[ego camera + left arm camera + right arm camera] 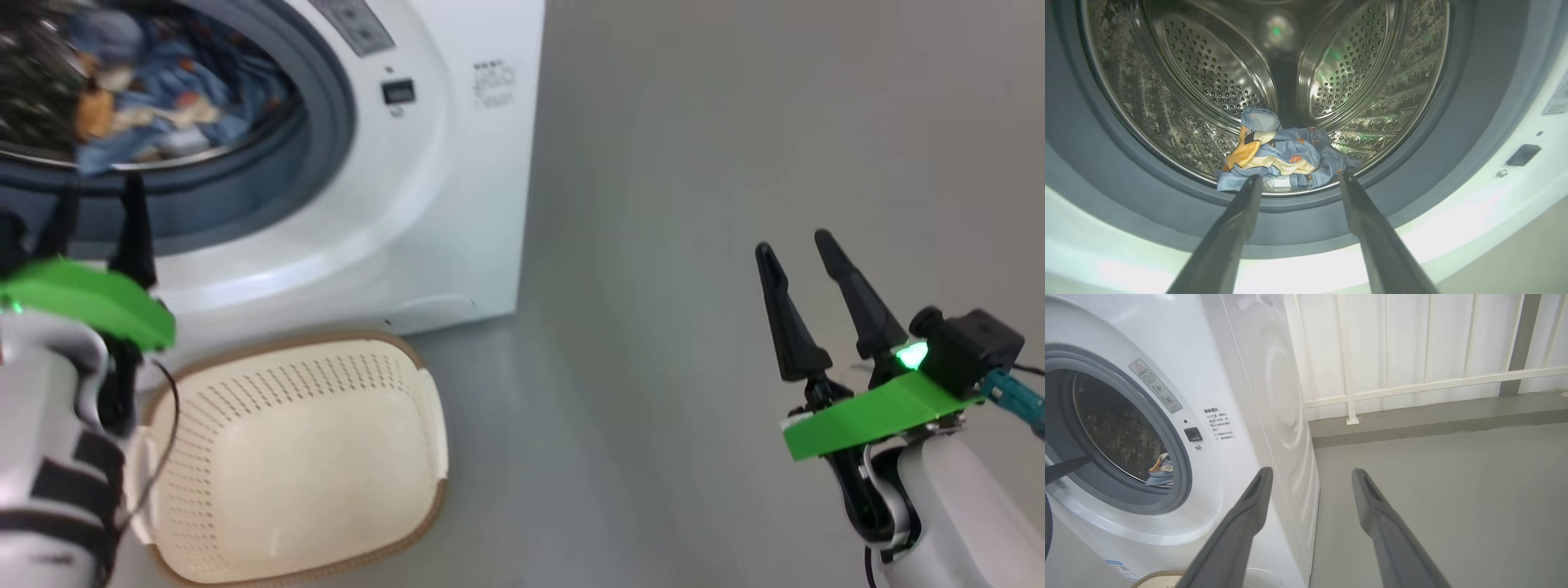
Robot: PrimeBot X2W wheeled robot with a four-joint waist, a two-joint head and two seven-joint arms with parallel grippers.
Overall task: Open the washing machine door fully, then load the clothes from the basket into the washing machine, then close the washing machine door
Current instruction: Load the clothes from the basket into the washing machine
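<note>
From the head: clothes (163,98) inside the washer (457,163), basket (294,441) empty on the floor (653,327) just before it. Left gripper (100,192) at the washer mouth, jaws wide apart, grasping nothing. Right gripper (792,241) well to the right over the floor, also wide open and empty.

From the left wrist: clothes heaped at the front of the drum (1200,73), just beyond the fingertips (1255,181).

From the right wrist: washer mouth open, clothes inside.
</note>
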